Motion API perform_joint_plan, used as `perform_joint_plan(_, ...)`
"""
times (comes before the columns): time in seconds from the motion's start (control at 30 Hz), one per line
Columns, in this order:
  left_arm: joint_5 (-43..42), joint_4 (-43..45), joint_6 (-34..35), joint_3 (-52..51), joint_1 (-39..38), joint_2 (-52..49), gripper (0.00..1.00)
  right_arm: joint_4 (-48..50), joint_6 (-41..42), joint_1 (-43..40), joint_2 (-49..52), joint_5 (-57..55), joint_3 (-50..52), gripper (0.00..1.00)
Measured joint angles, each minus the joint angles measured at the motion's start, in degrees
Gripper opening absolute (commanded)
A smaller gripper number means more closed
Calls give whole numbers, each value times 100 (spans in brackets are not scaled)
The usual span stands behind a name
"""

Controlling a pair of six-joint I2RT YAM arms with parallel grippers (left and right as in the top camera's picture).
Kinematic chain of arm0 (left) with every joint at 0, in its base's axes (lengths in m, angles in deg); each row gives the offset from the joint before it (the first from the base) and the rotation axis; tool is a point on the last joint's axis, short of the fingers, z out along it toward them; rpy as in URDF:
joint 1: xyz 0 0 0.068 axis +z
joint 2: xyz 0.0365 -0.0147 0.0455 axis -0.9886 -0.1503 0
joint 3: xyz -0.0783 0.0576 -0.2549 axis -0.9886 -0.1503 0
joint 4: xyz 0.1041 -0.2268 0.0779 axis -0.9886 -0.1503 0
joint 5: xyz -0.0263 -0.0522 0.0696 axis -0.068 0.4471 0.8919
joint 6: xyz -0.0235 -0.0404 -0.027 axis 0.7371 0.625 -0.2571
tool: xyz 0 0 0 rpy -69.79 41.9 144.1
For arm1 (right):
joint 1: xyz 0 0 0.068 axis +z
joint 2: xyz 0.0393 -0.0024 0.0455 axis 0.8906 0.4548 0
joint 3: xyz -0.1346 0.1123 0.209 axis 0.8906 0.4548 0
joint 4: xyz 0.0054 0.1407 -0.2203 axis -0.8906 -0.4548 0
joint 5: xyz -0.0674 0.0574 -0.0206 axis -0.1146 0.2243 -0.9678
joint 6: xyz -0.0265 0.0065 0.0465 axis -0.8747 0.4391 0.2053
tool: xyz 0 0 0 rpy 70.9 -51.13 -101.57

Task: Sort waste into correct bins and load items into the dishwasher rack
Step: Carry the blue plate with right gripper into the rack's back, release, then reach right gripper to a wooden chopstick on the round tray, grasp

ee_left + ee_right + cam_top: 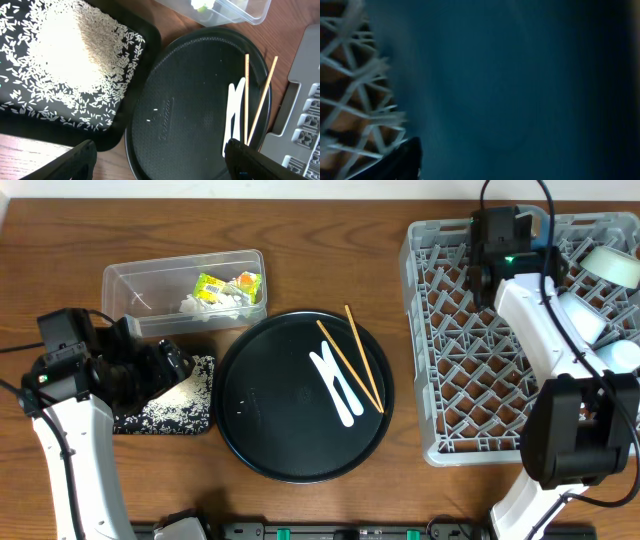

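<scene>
Black fingers [75,159] of my left gripper [162,161] sit at the two bottom corners of the left wrist view, spread wide with nothing between them. Below them lies the seam where the rice tray [140,60] meets the round tray [190,90]; the two rims touch or nearly touch. The rice [70,50] is heaped in a pale mound in the rectangular tray, with loose grains scattered out to its edges. I count a few stray grains on the round tray as well.

Farther across the round tray lie two white knives, and the chopsticks [246,90] rest just beside them. One stick runs along one knife's edge and the other angles away, so that they meet near one end.

Beyond the rice tray, at the table's far left, stands the clear tub [130,280]. It holds the wrappers [212,285] and the tissue [195,303], bunched toward its right half.

On the right the rack [470,380] stretches from near the table's far edge most of the way to the near edge. Pale cups [612,265] sit along its right side. My right gripper [500,255] is over the rack's far end. The right wrist view is blurred and almost filled by the dark-blue bowl [520,85], with rack lattice on the left. Only one finger shows, at the bottom left, so I cannot tell whether that gripper is spread or holding the bowl.
</scene>
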Motion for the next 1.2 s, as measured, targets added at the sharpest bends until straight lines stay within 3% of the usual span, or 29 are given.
perform_joint_plan(0.43,0,-9,0,0,0,0,83,-973,1340,208,-431,1661,26,85)
perform_joint_plan(0.73,0,-9,0,0,0,0,83,-1115,1482,214,-1786,1923,28,88)
perform_joint_plan(1.0,0,-11,0,0,0,0,83,-1185,1526,214,-2153,2048,28,91)
perform_joint_plan(1.2,0,-11,0,0,0,0,83,-1228,1410,214,-2402,3515,28,96)
